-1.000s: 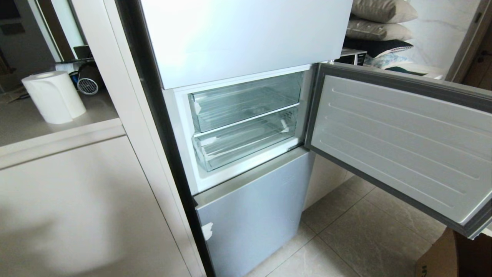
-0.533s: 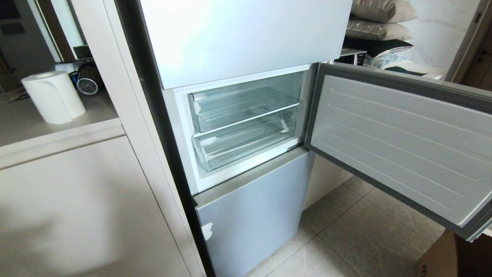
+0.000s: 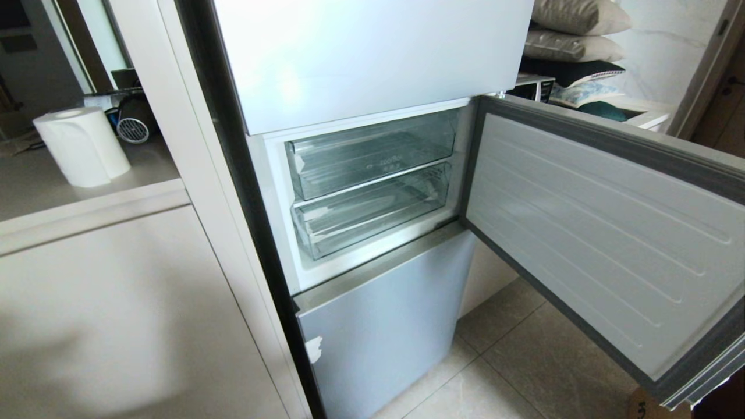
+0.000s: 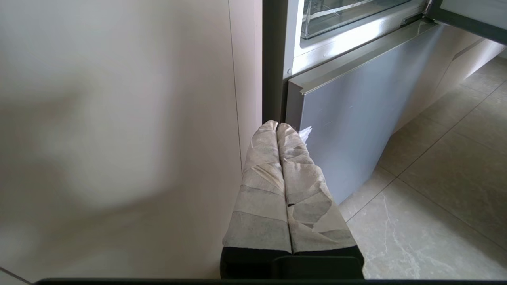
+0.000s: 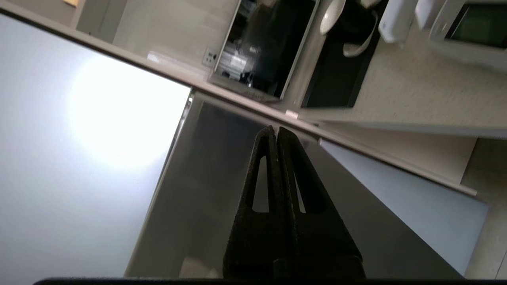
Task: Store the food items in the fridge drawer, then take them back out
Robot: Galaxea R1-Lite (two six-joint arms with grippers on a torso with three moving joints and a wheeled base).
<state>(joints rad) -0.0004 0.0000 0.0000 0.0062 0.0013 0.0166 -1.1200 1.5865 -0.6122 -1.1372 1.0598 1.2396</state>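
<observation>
Clear, stiff plastic is making up the fridge drawer (image 3: 372, 212), which is sitting pushed in as the lower of two see-through bins behind the open door (image 3: 588, 233); it is looking light, smooth and a bit slippery, so its thick front lip is probably the best place to grip. No food items are showing anywhere. The taped left claw (image 4: 277, 126) is hanging pinched together beside the glossy pale-blue lower panel (image 3: 384, 326), while the black right claw (image 5: 274, 132) is pressed together, empty, near the door's outer face.

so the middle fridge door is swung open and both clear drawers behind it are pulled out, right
Not quite. The middle fridge door is swung open, but both clear drawers, upper and lower, sit pushed in, as the head view shows.
</observation>
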